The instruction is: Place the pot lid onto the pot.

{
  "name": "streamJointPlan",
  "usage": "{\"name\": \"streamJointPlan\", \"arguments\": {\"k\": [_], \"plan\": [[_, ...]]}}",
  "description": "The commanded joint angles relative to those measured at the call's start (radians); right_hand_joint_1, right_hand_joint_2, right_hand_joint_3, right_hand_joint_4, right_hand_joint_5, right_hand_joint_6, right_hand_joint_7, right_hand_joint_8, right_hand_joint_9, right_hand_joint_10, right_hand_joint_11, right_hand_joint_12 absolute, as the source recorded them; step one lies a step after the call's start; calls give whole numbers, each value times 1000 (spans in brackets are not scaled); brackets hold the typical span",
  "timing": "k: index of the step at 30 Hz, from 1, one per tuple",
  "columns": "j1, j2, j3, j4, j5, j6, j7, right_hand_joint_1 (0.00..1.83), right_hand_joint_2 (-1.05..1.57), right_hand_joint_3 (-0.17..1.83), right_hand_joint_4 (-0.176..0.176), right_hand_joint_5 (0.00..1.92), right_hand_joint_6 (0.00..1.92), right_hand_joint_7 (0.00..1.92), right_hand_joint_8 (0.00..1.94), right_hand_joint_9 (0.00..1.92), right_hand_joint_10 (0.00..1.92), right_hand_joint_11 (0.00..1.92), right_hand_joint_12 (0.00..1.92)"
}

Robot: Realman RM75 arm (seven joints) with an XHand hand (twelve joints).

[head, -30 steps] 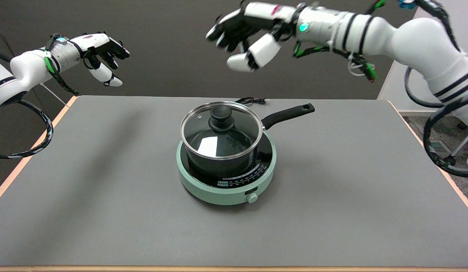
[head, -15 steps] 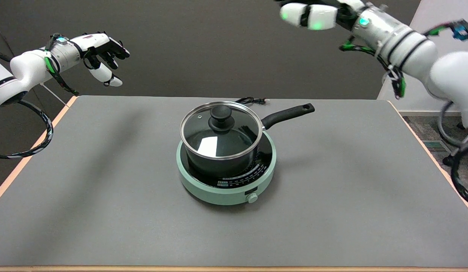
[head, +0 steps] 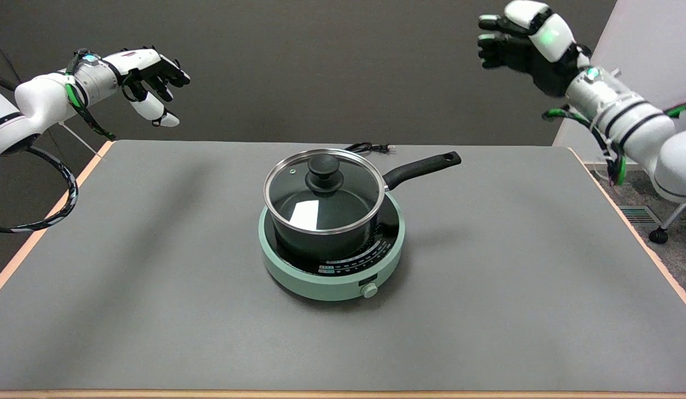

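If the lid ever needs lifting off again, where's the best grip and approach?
Probably the black knob at the centre of the glass lid, taken from straight above. It stands proud and upright, while the lid's rim sits flush on the pot. The right hand holds nothing, up high to the right.

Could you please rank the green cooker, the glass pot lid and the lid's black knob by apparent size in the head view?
1. green cooker
2. glass pot lid, slightly narrower
3. black knob, clearly smallest

the right hand (head: 528, 47) has swung from above the pot (head: 323, 213) off to its far right. its fingers now spread apart, empty.
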Motion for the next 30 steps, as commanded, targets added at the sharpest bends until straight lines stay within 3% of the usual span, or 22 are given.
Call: {"name": "streamJointPlan", "arguments": {"k": [1,10,17,22,30], "plan": [[-192,-69,94,-175,300,-125,186,239,622,856,132,544,236,603,182,575,288,436,822],[-192,-187,113,-205,530,-167,-52,349,638,779,85,516,230,540,194,509,269,345,727],[-153,-203,104,-297,816,-392,-291,382,599,834,73,489,209,535,172,491,272,344,715],[-94,-232,156,-380,835,-547,-393,425,580,845,25,401,162,417,160,384,245,247,589],[-79,-231,164,-396,835,-602,-409,429,608,805,7,352,173,361,180,339,229,227,521]]}}
